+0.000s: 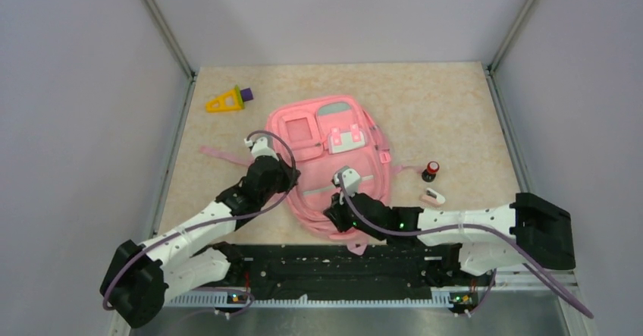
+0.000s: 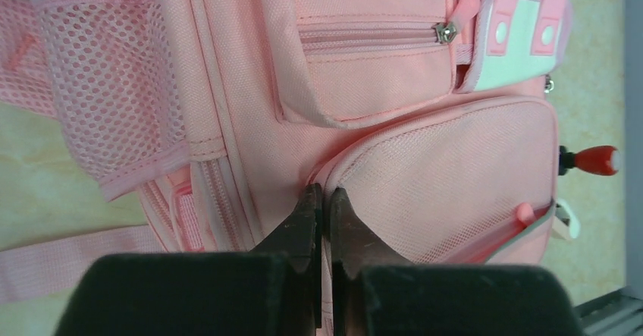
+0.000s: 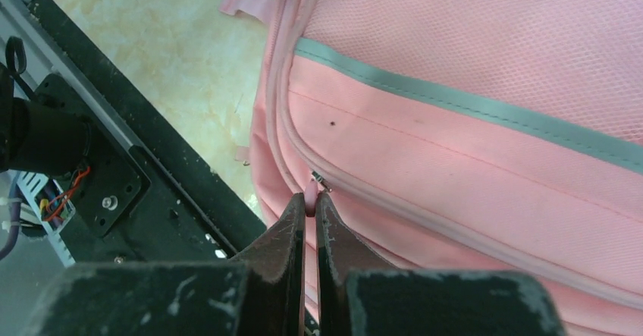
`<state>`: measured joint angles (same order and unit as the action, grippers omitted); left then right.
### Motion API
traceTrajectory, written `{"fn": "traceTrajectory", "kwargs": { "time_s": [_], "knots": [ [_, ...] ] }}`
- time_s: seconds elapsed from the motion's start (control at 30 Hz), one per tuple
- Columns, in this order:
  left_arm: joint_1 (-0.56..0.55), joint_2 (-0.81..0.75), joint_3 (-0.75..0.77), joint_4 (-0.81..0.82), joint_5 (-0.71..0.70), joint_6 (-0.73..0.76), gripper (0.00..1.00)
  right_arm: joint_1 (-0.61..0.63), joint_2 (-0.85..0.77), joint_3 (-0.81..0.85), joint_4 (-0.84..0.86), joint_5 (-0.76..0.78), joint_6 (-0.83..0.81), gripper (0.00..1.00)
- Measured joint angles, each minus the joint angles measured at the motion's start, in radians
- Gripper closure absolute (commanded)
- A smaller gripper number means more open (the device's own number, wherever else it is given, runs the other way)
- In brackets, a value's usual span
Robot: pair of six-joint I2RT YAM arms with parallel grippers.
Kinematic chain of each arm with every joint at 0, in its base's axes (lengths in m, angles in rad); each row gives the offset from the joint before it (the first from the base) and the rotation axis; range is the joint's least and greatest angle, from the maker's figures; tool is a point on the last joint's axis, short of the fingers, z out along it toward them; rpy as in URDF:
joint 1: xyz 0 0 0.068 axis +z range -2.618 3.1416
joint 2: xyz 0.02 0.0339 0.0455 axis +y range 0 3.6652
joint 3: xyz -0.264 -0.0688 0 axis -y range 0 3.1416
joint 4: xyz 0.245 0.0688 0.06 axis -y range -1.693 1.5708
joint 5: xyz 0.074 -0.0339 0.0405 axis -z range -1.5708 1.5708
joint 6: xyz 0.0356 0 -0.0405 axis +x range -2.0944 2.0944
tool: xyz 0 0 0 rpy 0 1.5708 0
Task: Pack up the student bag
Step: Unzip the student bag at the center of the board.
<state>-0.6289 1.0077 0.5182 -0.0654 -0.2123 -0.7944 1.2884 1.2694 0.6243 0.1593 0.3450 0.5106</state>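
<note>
The student bag (image 1: 334, 161) lies flat in the middle of the table, pink with grey-green stripes and white patches. My left gripper (image 1: 293, 177) is at its left side, shut, its tips (image 2: 324, 193) pinching the seam at the corner of the mesh front pocket (image 2: 447, 184). Near the bag's lower left corner, my right gripper (image 1: 332, 216) is shut on a small pink zipper pull (image 3: 310, 192), which sits at the end of the main zipper (image 3: 455, 226). The zippers in view are closed.
A yellow triangle with a purple piece (image 1: 227, 101) lies at the far left. A small red and black bottle (image 1: 431, 171) and a pink and white item (image 1: 433, 196) sit right of the bag. A pink strap (image 1: 220, 154) trails left. Walls enclose the table.
</note>
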Motion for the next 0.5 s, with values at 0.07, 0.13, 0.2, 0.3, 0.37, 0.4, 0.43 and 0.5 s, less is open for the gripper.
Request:
{"fn": "traceTrajectory", "kwargs": {
  "time_s": [0.07,0.13,0.2,0.3,0.37,0.4,0.43,0.5],
  "knots": [
    [-0.019,-0.026,-0.040,0.047,-0.010,-0.052,1.00,0.042,0.000,-0.014,0.029,0.054,0.005,1.00],
    [-0.040,-0.045,-0.069,0.080,-0.026,-0.100,1.00,0.076,0.002,-0.023,0.051,0.103,0.007,1.00],
    [-0.062,-0.053,-0.082,0.100,-0.046,-0.134,1.00,0.099,0.011,-0.024,0.076,0.142,0.005,1.00],
    [-0.094,-0.057,-0.091,0.119,-0.071,-0.178,1.00,0.122,0.047,-0.025,0.134,0.186,-0.014,1.00],
    [-0.106,-0.058,-0.094,0.128,-0.075,-0.200,1.00,0.126,0.061,-0.031,0.169,0.205,-0.035,1.00],
    [-0.109,-0.061,-0.097,0.132,-0.076,-0.209,1.00,0.129,0.065,-0.036,0.193,0.213,-0.048,1.00],
    [-0.113,-0.066,-0.102,0.137,-0.077,-0.219,1.00,0.132,0.068,-0.042,0.214,0.220,-0.064,1.00],
    [-0.117,-0.085,-0.113,0.146,-0.079,-0.237,1.00,0.137,0.074,-0.051,0.249,0.231,-0.095,1.00]
  ]
}}
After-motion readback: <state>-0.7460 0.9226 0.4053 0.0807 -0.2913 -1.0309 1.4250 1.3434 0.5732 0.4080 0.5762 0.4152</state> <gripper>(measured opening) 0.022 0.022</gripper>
